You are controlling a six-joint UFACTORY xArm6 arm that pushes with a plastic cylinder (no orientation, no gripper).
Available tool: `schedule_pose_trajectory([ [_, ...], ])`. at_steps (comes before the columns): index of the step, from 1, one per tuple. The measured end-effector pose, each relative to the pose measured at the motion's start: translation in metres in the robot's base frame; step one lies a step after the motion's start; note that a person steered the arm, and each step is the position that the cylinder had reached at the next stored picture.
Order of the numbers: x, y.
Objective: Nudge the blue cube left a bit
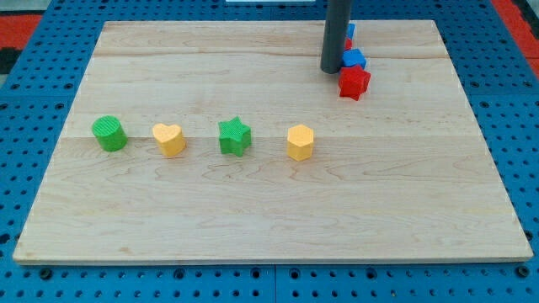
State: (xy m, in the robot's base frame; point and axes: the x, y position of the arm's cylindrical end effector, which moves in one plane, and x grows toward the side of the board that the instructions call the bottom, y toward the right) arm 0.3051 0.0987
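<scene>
One small, light, rigid blue cube (354, 59) should slide easily on the table (253, 210) if my tip (331, 71), bare, without any hand and now touching its left face, pushes that face.

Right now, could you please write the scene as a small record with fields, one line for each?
board: wooden board on a blue pegboard
my tip: at the view's top right, just left of the blue cube
cluster: red star below the blue cube; another blue block and a red one partly hidden behind the rod
row, view's left to right: green cylinder, yellow heart, green star, yellow hexagon
</scene>
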Motion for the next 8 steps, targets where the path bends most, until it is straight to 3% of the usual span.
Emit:
schedule_pose_trajectory([
  [2,-0.007,-0.028],
  [3,-0.007,-0.098],
  [4,0.045,-0.106],
  [5,0.1,-0.057],
  [6,0.13,0.004],
  [7,0.098,0.083],
  [8,0.045,0.092],
])
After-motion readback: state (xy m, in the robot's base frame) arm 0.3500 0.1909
